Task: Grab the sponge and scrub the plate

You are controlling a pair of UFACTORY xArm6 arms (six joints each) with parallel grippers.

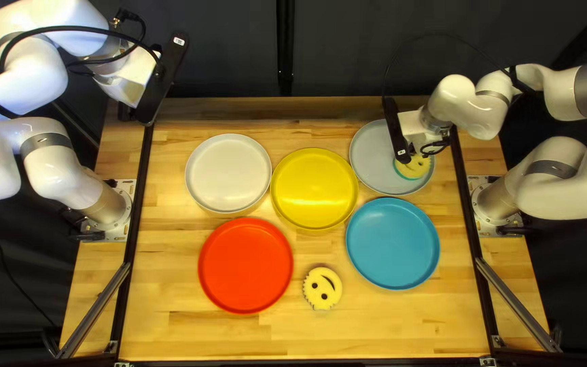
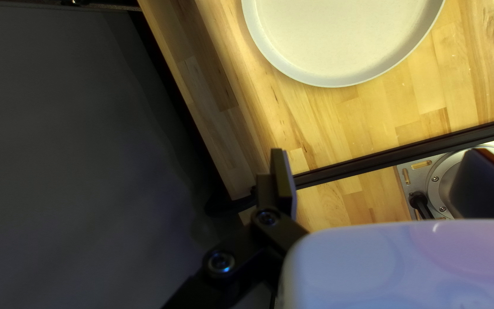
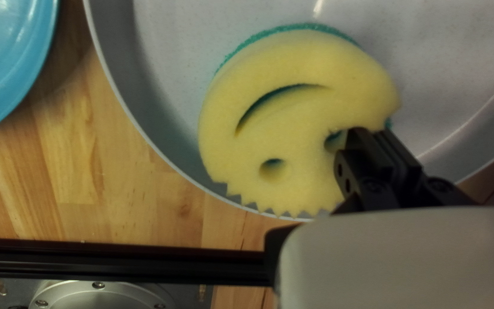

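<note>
Scrubbing is likely starting: right gripper (image 3: pixel 371 131) is pinching the round yellow sponge (image 3: pixel 293 123). Round grey plate (image 3: pixel 441 63) is next needing level strokes.

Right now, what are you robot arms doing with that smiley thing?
My right gripper is pinching the edge of a yellow smiley sponge. Its green side faces down at a grey plate, ready for scrubbing, though I can't tell if it's rubbing yet. My left gripper is open and isn't holding anything. Another smiley sponge sits on the table between the red plate and the blue plate.
</note>
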